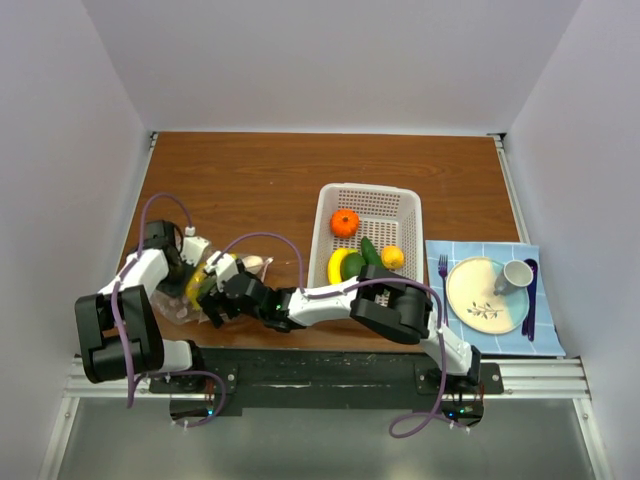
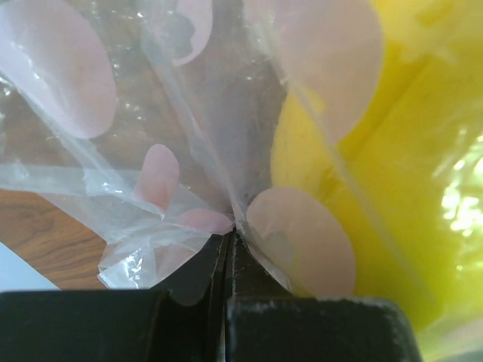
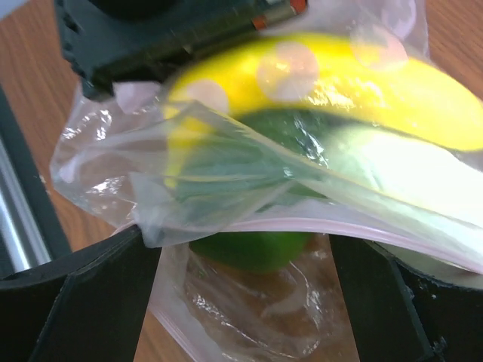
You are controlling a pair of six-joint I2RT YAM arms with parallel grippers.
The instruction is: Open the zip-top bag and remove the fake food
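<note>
- The left end effector (image 2: pixel 230 243) is clamped on a thin fold of the zip-top bag (image 3: pixel 226 188), which lies near-left on the counter (image 1: pixel 250 180); a pull could slip or tear it.
- The right end effector (image 3: pixel 241 302) gapes around the zip edge, holding nothing; closing could trap the green piece (image 3: pixel 253 249).

Clear crinkly zip-top bag (image 1: pixel 180 308), pale pink spots, pink zip strip, bunched at near left. Inside: glossy yellow plastic piece (image 3: pixel 339 75) above a green piece (image 3: pixel 249 249). Orange fruit (image 1: pixel 345 222), yellow banana (image 1: pixel 338 266), green cucumber (image 1: pixel 368 250) and small yellow fruit (image 1: pixel 392 258) lie in the white perforated basket (image 1: pixel 400 205).
</note>
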